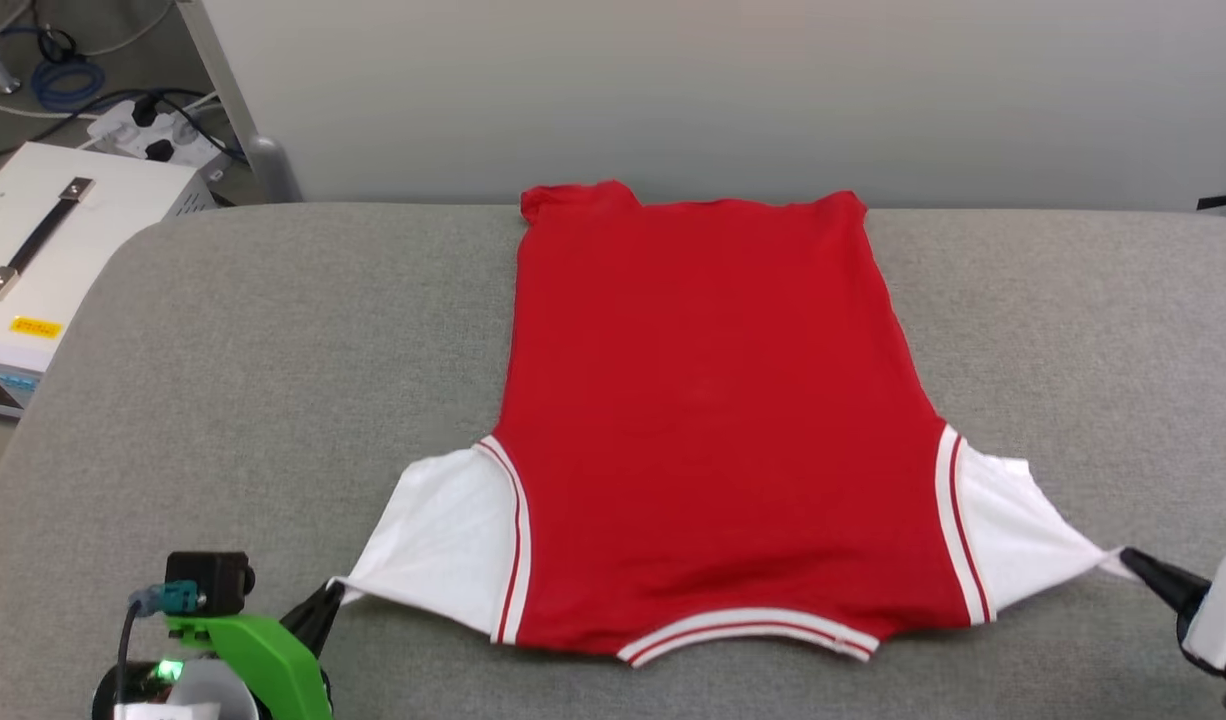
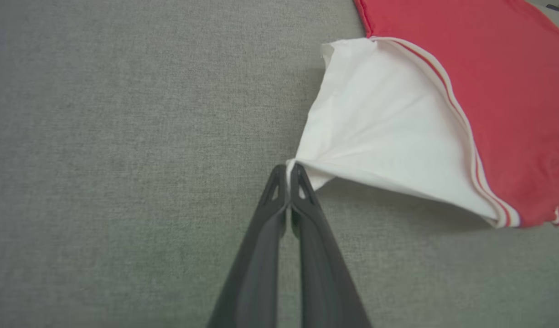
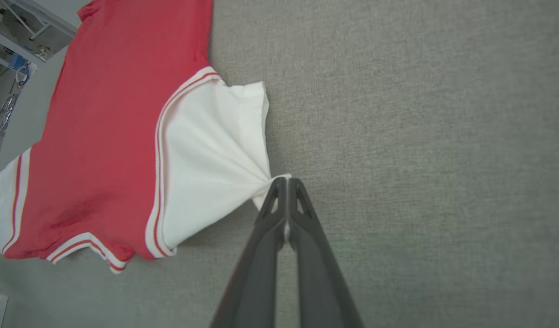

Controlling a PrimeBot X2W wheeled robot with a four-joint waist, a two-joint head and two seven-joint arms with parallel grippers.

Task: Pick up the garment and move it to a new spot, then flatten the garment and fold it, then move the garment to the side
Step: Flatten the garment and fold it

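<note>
Light: bright, even, diffuse, overhead. Shadows: soft, narrow, under the garment (image 2: pixel 398 118) where its sleeve edges lift. Head view: sharp. Wrist views: slightly soft, colours paler, washed.

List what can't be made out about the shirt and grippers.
- Garment underside: head view, covered by its own plain red upper layer.
- Right gripper body: head view, cut off by the right edge.
- Left gripper fingers: head view, partly behind its green mount.
- Garment's far hem: left wrist view, cut by the top edge.
</note>
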